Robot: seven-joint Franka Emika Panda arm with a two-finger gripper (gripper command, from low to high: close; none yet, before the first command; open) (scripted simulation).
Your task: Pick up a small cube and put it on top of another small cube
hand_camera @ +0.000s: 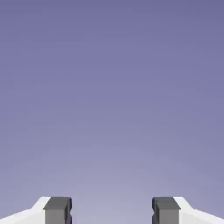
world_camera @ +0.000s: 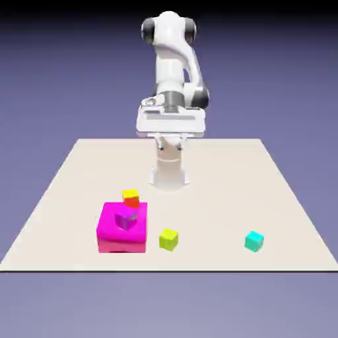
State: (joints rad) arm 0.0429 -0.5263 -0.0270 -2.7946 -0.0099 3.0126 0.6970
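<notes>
Exterior view, purple cube [world_camera: 126,218] against magenta block [world_camera: 123,228], red-yellow cube [world_camera: 131,198] near, fingers [hand_camera: 57,211] spread apart

Simulated robot tabletop [world_camera: 218,198]; plain blue-violet backdrop [world_camera: 277,79].

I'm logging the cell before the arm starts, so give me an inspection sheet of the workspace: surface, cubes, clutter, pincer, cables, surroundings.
Surface: pale table, no marks seen.
Job's things: lime cube and cyan cube on the table, apart. Purple cube at the magenta block; whether it rests on top is hard to tell. Yellow-and-red cube by the block's far edge; its support is unclear. Which two cubes the job means isn't shown.
Clutter: the magenta block, larger than the cubes.
Pincer: open, nothing between the tips, raised above the table.
Cables: nothing seen.
Surroundings: plain blue-violet backdrop, nothing else seen.
</notes>
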